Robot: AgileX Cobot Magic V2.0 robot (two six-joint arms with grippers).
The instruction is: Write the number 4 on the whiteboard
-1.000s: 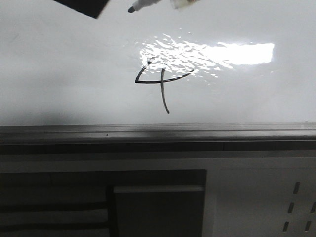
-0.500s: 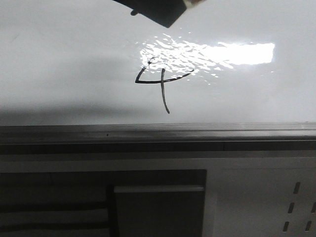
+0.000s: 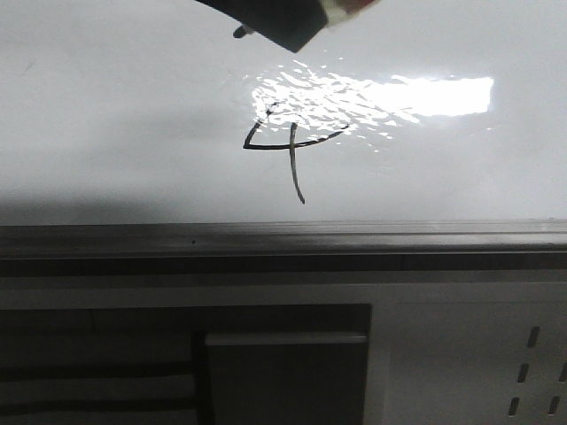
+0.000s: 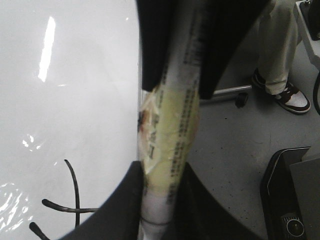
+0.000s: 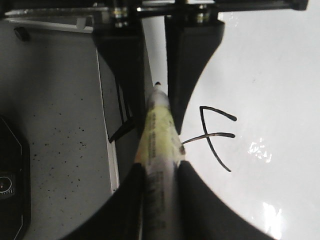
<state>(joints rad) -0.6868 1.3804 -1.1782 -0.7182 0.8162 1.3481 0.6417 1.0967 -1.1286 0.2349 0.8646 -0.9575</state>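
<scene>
The number 4 (image 3: 288, 146) is drawn in thin black lines on the whiteboard (image 3: 106, 106), at the left end of the glare patch. It also shows in the left wrist view (image 4: 70, 200) and the right wrist view (image 5: 215, 137). Both grippers hold one white marker with a yellowish label (image 4: 167, 130). My left gripper (image 4: 162, 170) is shut on one end and my right gripper (image 5: 160, 167) on the other. In the front view a dark gripper (image 3: 275, 18) at the top edge covers the marker, and only its dark tip (image 3: 241, 32) and part of its label stick out, above the 4 and off the board.
The board's grey metal frame edge (image 3: 283, 235) runs across below the 4. Under it stands a white cabinet panel with slots (image 3: 478, 354) and a dark opening (image 3: 283, 372). Beside the board are grey floor, a person's leg and shoe (image 4: 287, 95) and a black device (image 4: 290, 200).
The dark gripper at the top of the front view moved right from the left corner and now covers most of the marker. The 4 is unchanged.
</scene>
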